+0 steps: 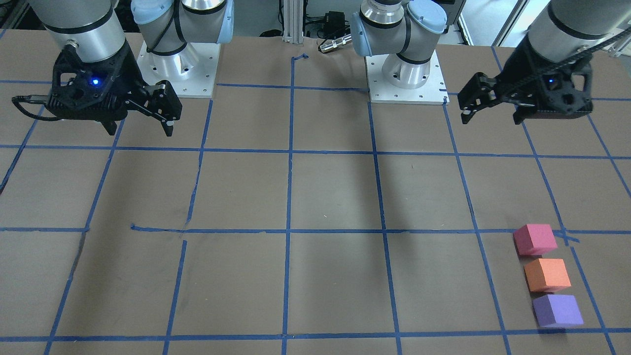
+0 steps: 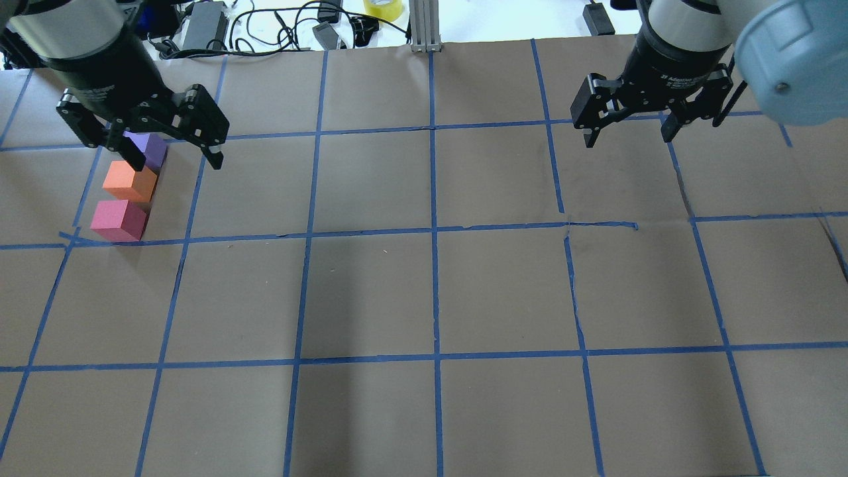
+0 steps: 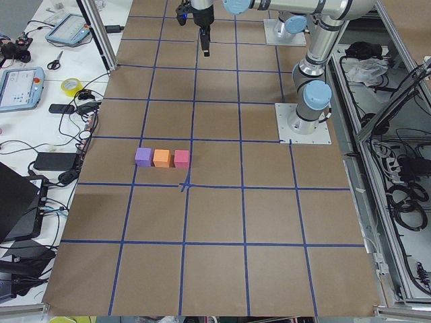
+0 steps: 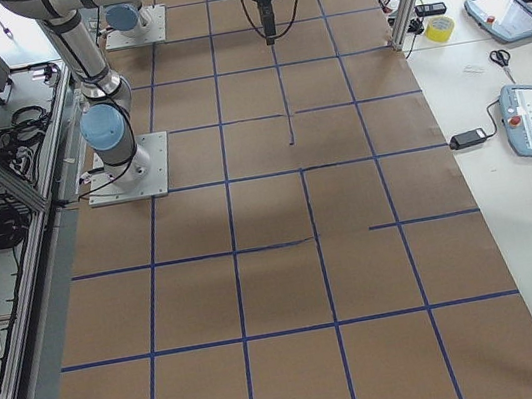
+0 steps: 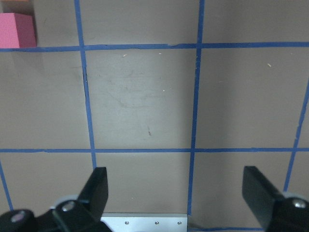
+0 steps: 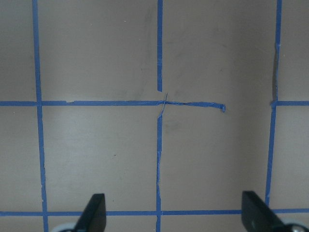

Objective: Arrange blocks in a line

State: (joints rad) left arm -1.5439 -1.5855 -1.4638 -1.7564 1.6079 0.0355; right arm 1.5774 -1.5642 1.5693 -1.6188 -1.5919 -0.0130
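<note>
Three foam blocks lie in a touching row on the brown table, on my left side: pinkish-red [image 1: 535, 239], orange [image 1: 547, 274], purple [image 1: 558, 310]. Overhead they show as purple [image 2: 156, 149], orange [image 2: 129, 182] and pinkish-red [image 2: 119, 220]. My left gripper [image 2: 177, 164] is open and empty, raised above the table nearer the row's pinkish-red end. The left wrist view shows its open fingers [image 5: 96, 188] and a corner of the pinkish-red block [image 5: 17, 30]. My right gripper [image 2: 629, 139] is open and empty, raised over the right half, far from the blocks.
Blue tape lines [image 2: 434, 232] divide the table into squares. The two arm bases [image 1: 177, 64] [image 1: 406, 74] stand at the robot's edge. An aluminium post [image 2: 424, 26], cables and a yellow tape roll [image 2: 383, 8] lie beyond the far edge.
</note>
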